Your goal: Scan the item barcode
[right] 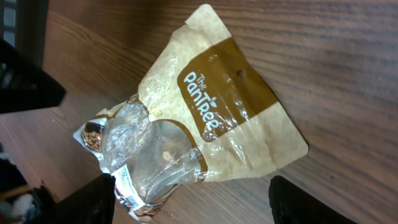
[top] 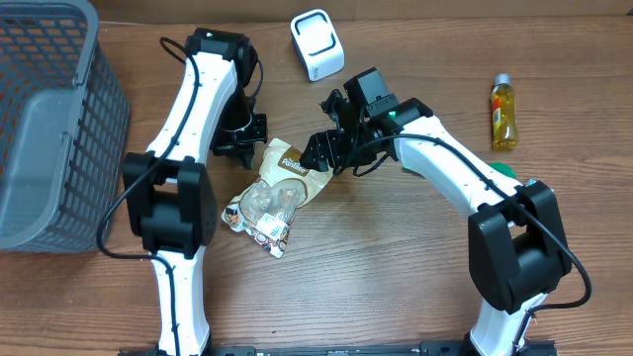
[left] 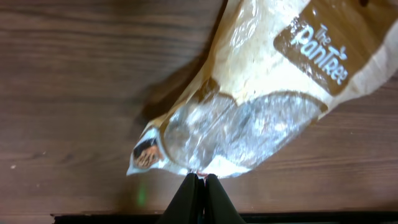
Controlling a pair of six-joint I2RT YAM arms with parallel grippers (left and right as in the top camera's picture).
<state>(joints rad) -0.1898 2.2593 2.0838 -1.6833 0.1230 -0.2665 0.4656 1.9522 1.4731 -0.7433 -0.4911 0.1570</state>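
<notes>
One grey basket (top: 49, 119) sits at the far left of the wooden worktop (top: 396, 287). Beside it, the left hand (top: 240, 133) has its two fingers (left: 186, 199) pressed together, tips well above the worktop beside the single snack bag (top: 275, 190). That brown-and-clear pouch lies flat mid-worktop, between the two arms. One white scanner (top: 316, 44) stands behind it. The right hand (top: 324, 150) hovers over the bag's top end, spread wide and holding nothing. One yellow bottle (top: 503, 111) lies far right.
</notes>
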